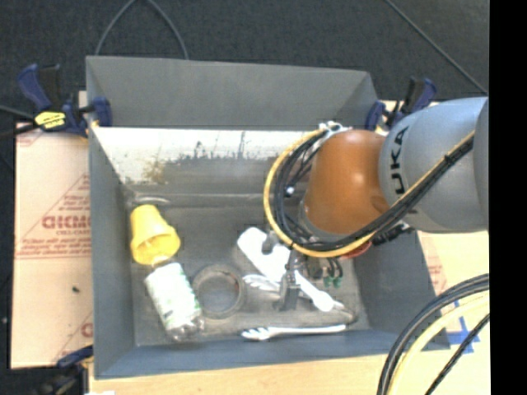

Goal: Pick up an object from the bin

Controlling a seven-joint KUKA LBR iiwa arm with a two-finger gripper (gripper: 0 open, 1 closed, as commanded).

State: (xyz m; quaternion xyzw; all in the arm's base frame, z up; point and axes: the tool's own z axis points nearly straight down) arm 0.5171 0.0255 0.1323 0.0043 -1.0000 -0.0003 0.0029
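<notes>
We find the gripper (pixel 288 293) low among white plastic pieces (pixel 257 247); jaw state we cannot tell; crowded, they might slide aside, spoiling any grip.

Bin (pixel 247 97) contents, as counted:
- 1 yellow cup (pixel 152 235), left side.
- 1 clear bottle (pixel 173 299), front-left corner.
- 1 clear ring (pixel 218 292), mid-front.
- 2 white utensils: long utensil (pixel 292 331) laid along front edge, short utensil (pixel 319 296) just behind it.
- 1 white lump (pixel 257 245), centre, partly covered; kind not id'd.
</notes>
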